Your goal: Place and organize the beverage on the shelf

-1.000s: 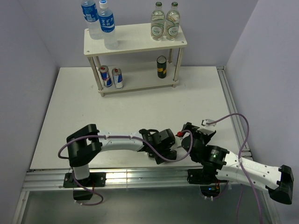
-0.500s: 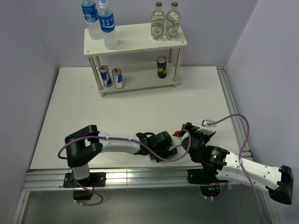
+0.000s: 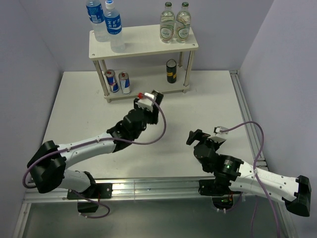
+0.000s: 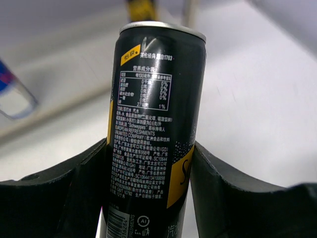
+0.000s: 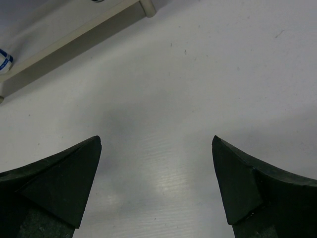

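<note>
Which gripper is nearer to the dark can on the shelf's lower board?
Left. The left gripper, holding a second can, is just in front of the shelf, near the shelved dark can; the right gripper hangs open much farther away.

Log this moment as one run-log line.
left gripper: shut on dark can, before shelf | right gripper: open, empty, above table | other dark can: on lower board

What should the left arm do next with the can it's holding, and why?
Probably reach forward and right toward the lower board, to the gap beside the shelved dark can. The left pincer grips a matching can, short of the shelf.
</note>
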Robot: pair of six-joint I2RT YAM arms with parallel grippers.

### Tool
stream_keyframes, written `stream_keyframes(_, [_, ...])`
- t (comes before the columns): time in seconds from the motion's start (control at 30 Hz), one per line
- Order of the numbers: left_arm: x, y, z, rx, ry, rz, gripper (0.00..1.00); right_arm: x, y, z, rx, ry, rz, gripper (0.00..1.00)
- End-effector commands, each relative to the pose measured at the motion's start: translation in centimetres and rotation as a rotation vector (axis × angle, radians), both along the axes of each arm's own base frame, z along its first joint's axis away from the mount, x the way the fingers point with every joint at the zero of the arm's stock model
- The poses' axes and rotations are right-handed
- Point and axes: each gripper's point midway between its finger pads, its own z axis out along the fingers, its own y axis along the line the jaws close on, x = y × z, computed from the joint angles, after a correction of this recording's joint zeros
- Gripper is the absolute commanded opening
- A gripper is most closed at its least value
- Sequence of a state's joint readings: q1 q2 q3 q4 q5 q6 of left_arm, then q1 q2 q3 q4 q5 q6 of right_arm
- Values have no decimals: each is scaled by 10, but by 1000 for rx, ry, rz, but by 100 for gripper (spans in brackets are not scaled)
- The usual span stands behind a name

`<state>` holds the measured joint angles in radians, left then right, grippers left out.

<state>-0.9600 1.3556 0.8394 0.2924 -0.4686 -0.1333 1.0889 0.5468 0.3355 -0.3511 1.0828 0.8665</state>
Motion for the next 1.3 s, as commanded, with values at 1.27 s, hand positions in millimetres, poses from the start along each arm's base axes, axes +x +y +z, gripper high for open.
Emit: stream_keyframes(1.27, [258, 9, 90, -701, -917, 352, 0, 11, 20, 16, -3, -19, 5, 100])
